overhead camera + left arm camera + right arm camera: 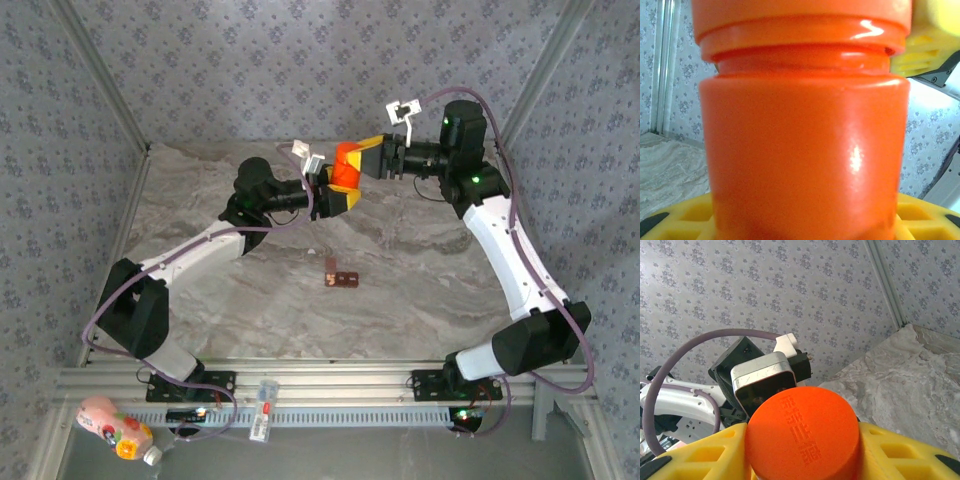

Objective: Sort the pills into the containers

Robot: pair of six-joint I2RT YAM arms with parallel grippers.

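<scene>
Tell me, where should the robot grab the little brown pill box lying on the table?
Pinch the pill box across its narrow width, near the middle, coming straight down from above. It lies flat on the table, long and thin, with bare table all round, so both long edges are easy to reach. Finer detail is too small to see.

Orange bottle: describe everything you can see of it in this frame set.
The orange bottle is a glossy, opaque plastic cylinder with a narrower neck and a matte cap embossed with characters, in place. It is held in the air above the table's far side, tilted with its cap toward the right gripper, which is closing around the cap. The left gripper clamps its body. Contents hidden.
</scene>
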